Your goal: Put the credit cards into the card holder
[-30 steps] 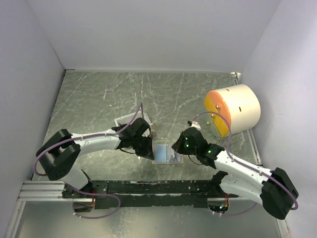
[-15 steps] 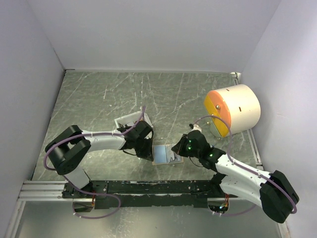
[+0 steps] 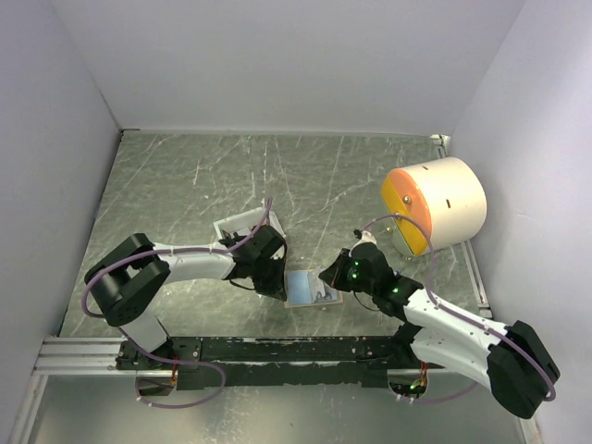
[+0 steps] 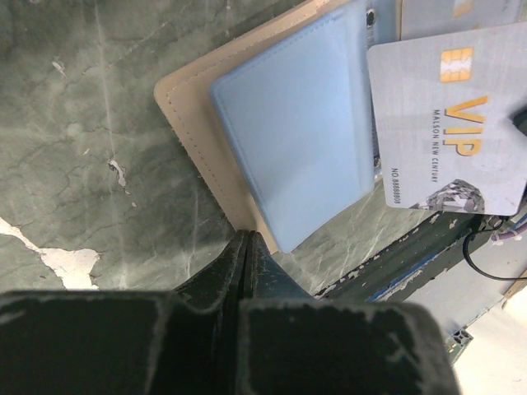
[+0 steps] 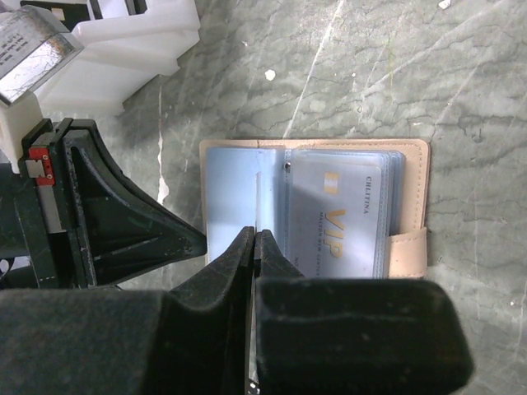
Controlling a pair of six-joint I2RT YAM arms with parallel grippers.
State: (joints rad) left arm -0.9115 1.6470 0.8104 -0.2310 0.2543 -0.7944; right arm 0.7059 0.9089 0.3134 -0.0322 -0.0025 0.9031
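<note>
Nearest the arm bases, the card holder [image 3: 308,289] lies open and flat on the worktop [image 3: 324,176], between the two end effectors, and it sits where it did a second ago. What has changed is the arms. The left arm has drawn its elbow in and settled, and the right end effector [image 5: 254,234] has crept a little leftward onto the holder. Over the last half second almost nothing moves. Both arms seem to have stopped on the open wallet. The left end effector [image 4: 244,235] has its fingers pressed together with nothing between them. Its tips sit at the near edge of the tan cover, just where the pale blue sleeve page [image 4: 296,132] ends; this looks like pinning the holder down. The right one is likewise pinched together, but on a grey VIP card, its tips over the fold between the blue page and the stack of clear sleeves. Another grey VIP card [image 5: 342,218] lies on that right-hand stack, beside the snap tab [image 5: 408,247]. Whether it is fully seated in a pocket or only resting on top I cannot tell. I judge that one card is delivered or nearly so and the right arm still holds another to put in. Farther back, the white tray [image 3: 236,225] stands just behind the left wrist, and the cream drum with an orange face [image 3: 435,203] lies at the far right.
</note>
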